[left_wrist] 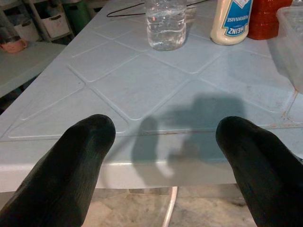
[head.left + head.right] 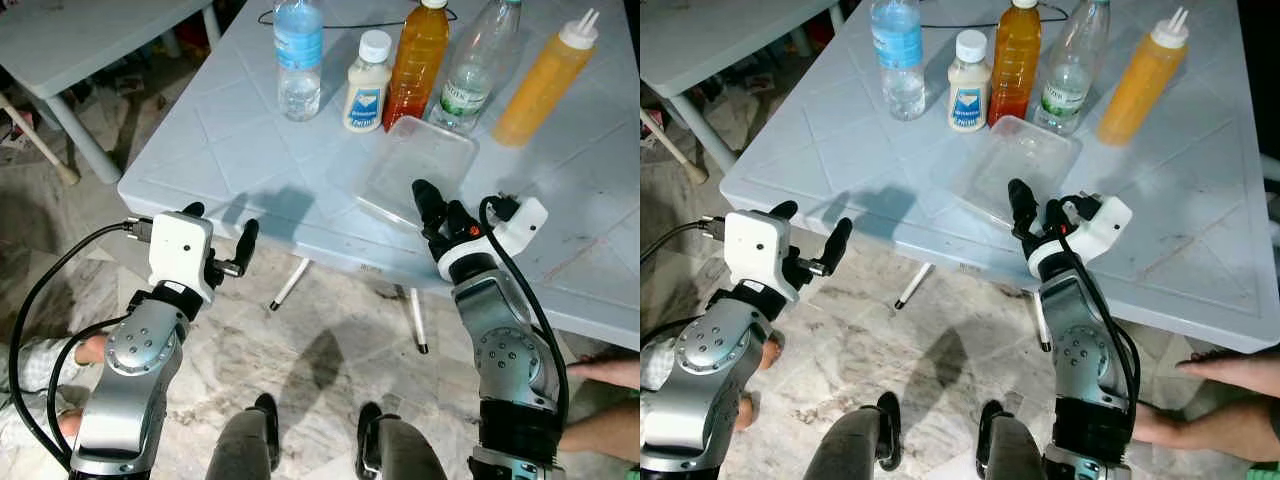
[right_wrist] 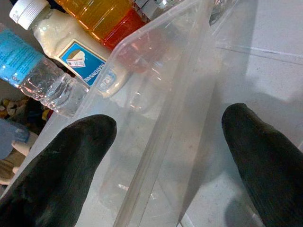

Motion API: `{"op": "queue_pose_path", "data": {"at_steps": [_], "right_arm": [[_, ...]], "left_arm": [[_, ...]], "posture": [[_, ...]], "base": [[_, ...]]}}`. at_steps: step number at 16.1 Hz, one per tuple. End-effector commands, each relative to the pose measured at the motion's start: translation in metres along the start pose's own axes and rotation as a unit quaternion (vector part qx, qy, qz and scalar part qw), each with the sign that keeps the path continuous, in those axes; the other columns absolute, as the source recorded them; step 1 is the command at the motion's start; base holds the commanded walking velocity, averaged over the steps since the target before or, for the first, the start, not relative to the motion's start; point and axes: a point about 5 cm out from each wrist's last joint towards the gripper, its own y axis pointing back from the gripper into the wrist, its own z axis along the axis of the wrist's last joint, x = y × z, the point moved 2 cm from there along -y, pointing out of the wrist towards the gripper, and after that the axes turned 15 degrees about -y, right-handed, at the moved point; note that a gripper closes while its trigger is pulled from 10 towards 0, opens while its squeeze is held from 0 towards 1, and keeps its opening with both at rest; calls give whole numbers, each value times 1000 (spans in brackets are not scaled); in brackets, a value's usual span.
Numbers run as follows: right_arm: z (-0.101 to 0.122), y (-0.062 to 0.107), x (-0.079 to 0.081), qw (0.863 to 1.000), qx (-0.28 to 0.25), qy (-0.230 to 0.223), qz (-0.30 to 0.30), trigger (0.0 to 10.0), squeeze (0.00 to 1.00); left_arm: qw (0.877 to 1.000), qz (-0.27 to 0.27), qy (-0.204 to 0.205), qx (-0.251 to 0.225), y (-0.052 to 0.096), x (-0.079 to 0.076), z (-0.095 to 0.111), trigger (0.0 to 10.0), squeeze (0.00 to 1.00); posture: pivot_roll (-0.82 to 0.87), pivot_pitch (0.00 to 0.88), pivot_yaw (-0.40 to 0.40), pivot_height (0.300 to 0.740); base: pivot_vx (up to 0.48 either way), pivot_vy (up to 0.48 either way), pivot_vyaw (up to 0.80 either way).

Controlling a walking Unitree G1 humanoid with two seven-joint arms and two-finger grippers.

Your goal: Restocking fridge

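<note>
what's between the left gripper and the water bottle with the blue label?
Only bare table top. In the left wrist view the open left gripper sits at the table's near edge, and the blue-labelled water bottle stands beyond with nothing in the stretch between.

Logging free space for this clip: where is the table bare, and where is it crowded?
Bare: the table's near-left corner, bordered by the water bottle and clear container; also the right side beyond the yellow squeeze bottle. Crowded: the far row around the Heinz mayonnaise.
</note>
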Motion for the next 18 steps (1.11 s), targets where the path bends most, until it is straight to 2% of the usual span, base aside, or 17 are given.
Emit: {"op": "queue_pose_path", "data": {"at_steps": [1,2,5,12,17,18], "right_arm": [[-2,2,1,1000,3,-8,-3,5255,0],[-3,0,3,1000,5,-25,4,0,0],[-6,-2,7,999,10,-33,11,0,0],[-8,-1,5,999,11,-53,1,0,0],[-2,1,3,999,2,-45,-2,0,0],[0,1,4,999,-2,-32,-1,0,0]], "left_arm": [[1000,-1,-2,6,3,0,-1,10000,0],[1000,-4,0,5,3,-2,-1,10000,0],[1000,-5,0,3,3,-2,0,10000,0],[1000,-8,3,2,2,-4,1,10000,0],[1000,-8,3,4,3,-4,0,10000,0],[1000,-8,3,4,3,-4,0,10000,0]], "posture": [[133,260,32,740],[133,260,32,740],[135,262,33,740],[130,266,33,740],[129,267,33,740],[128,268,32,740]], "base": [[0,0,0],[0,0,0],[0,0,0],[0,0,0],[0,0,0],[0,0,0]]}}
